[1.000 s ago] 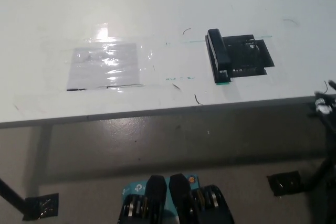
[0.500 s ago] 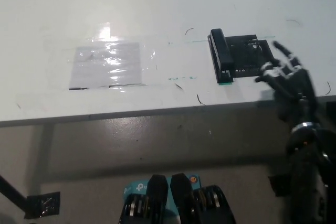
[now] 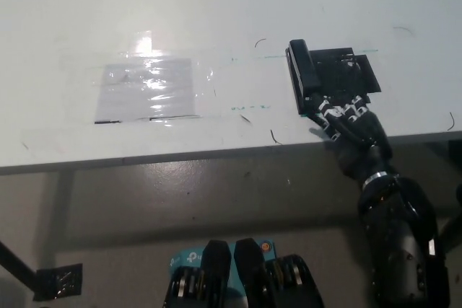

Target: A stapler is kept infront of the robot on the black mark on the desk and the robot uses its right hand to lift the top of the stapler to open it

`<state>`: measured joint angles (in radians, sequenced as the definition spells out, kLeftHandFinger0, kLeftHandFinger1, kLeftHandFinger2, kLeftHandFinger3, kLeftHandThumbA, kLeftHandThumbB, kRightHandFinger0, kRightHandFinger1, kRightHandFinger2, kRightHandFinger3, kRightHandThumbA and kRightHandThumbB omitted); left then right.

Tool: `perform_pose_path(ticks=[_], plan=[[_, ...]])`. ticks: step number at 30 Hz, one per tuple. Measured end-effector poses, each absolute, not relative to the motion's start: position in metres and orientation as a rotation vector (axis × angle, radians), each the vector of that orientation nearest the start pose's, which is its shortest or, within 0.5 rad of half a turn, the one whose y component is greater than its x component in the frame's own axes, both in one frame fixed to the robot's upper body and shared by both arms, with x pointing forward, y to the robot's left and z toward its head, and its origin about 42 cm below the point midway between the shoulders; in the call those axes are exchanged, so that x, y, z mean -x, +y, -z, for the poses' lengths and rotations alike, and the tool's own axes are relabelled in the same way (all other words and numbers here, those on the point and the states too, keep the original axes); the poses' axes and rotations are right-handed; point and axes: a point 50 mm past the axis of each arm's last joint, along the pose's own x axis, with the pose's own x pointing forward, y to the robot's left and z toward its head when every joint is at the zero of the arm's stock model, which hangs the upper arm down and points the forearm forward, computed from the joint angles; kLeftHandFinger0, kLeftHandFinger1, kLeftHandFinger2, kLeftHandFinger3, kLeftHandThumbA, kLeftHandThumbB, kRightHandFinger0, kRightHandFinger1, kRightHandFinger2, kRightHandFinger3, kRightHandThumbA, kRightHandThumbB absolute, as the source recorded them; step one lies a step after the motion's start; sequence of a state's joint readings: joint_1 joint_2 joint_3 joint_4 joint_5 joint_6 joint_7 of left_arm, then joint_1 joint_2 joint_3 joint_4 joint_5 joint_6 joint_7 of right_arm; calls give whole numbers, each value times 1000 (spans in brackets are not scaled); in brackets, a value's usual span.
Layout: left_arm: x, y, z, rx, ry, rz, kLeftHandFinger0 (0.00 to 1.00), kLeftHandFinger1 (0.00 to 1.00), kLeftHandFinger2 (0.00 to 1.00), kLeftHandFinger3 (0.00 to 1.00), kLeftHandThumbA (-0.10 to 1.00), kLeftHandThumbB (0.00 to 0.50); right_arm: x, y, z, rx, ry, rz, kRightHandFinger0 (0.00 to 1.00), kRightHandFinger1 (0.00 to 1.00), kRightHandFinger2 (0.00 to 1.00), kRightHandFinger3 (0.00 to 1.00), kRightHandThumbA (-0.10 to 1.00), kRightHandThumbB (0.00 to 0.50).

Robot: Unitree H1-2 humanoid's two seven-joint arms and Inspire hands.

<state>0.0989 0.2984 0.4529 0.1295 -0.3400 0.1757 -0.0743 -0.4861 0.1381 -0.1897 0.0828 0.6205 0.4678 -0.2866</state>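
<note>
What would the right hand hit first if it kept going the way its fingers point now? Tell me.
Most likely the stapler: the right hand points up and left at its near end, fingertips already at it. Contact can't be confirmed from this steep view.

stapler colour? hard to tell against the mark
Black, like the mark under it; the stapler shows best in the head view, with a small teal bit at its near end.

White desk [image 3: 180,5] above a glossy grey floor [image 3: 216,200].
</note>
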Motion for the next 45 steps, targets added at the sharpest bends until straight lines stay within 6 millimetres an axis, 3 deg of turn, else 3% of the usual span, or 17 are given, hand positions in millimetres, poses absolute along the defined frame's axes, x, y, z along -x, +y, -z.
perform_pose_path(ticks=[7,14,18,23,28,35,36,38,42,45], plan=[[-214,437,-77,105,238,-419,595,594,743,904,342,163,-415,-139,-194,-944,273,66,646,761,920,1000,1000,0],[-220,437,-81,108,222,-418,588,602,753,913,334,130,-418,-121,-206,-1115,330,114,681,801,905,1000,983,0],[-219,437,-80,108,223,-419,582,589,729,881,343,138,-418,-124,-205,-1144,356,148,666,797,883,1000,989,0],[-219,437,-81,107,221,-418,585,611,781,939,346,138,-420,-123,-199,-1160,394,176,664,800,901,1000,956,0],[-219,436,-80,107,222,-418,572,594,749,898,354,158,-426,-113,-196,-1175,437,181,653,769,893,1000,953,0],[-218,436,-79,107,224,-418,602,618,785,947,361,140,-436,-106,-196,-1181,460,177,627,733,842,1000,959,0],[-218,436,-79,107,224,-418,575,595,751,906,351,174,-437,-105,-197,-1182,461,175,633,731,850,1000,942,0],[-218,436,-79,108,225,-419,593,613,768,910,348,175,-440,-102,-197,-1185,467,173,600,714,856,1000,912,0],[-217,436,-78,108,226,-420,635,651,789,909,345,166,-453,-94,-210,-1183,464,145,609,738,875,1000,900,0],[-215,436,-77,108,231,-421,598,617,758,896,344,152,-461,-88,-225,-1180,445,114,610,762,879,1000,867,0]])
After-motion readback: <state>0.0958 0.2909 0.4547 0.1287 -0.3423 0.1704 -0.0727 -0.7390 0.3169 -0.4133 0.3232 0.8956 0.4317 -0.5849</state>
